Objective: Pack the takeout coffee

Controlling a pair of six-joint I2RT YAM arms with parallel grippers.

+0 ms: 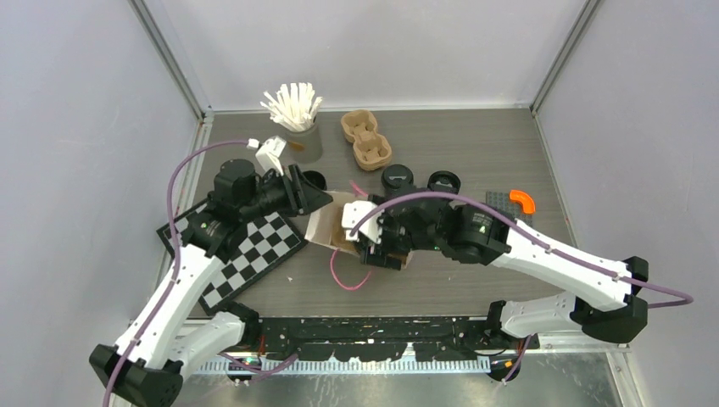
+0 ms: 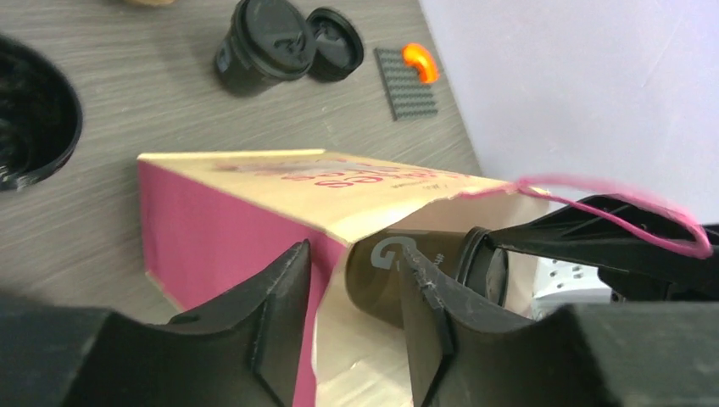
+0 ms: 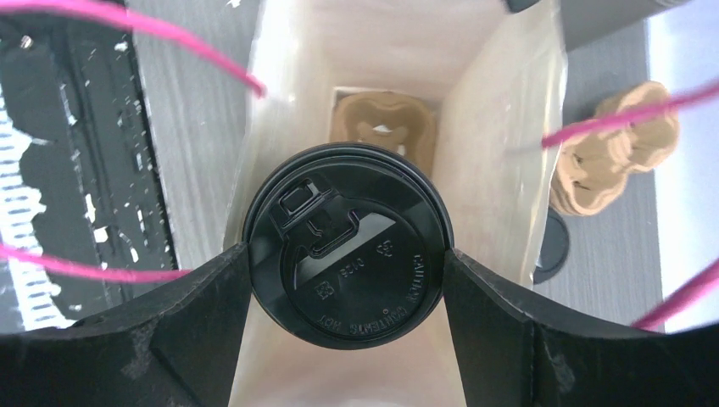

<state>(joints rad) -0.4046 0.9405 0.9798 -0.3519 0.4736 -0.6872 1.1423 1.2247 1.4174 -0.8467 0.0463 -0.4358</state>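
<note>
Gripping a lidded cup (image 3: 352, 280) in the right gripper (image 3: 346, 254), fingers pressed against opposite sides at the lid's rim. A glossy round black plastic lid with a raised rim, a sip tab and embossed lettering, then a dull dark paper wall carrying a pale letter (readable only from the left wrist). Held just inside the mouth of the paper bag (image 2: 246, 229), lid facing out, base pointing toward the bag's bottom. Bag on its side above the table: pink outside, cream inside, pink cord handles at the mouth.

Straddling the bag's mouth edge with the left gripper (image 2: 354, 252), jaws apart, one finger outside the pink wall and the other inside next to the cup. No telling whether either touches the paper.

Deep in the bag, against its bottom, a brown pulp carrier (image 3: 381, 127). Just beyond the bag, a second lidded cup (image 1: 397, 178) standing upright, a loose black lid (image 1: 444, 181) just beside it. Farther beyond the bag, a second carrier (image 1: 366, 140) and a grey cup of white sticks (image 1: 298, 127). Left of the bag, a checkerboard (image 1: 246, 246).
</note>
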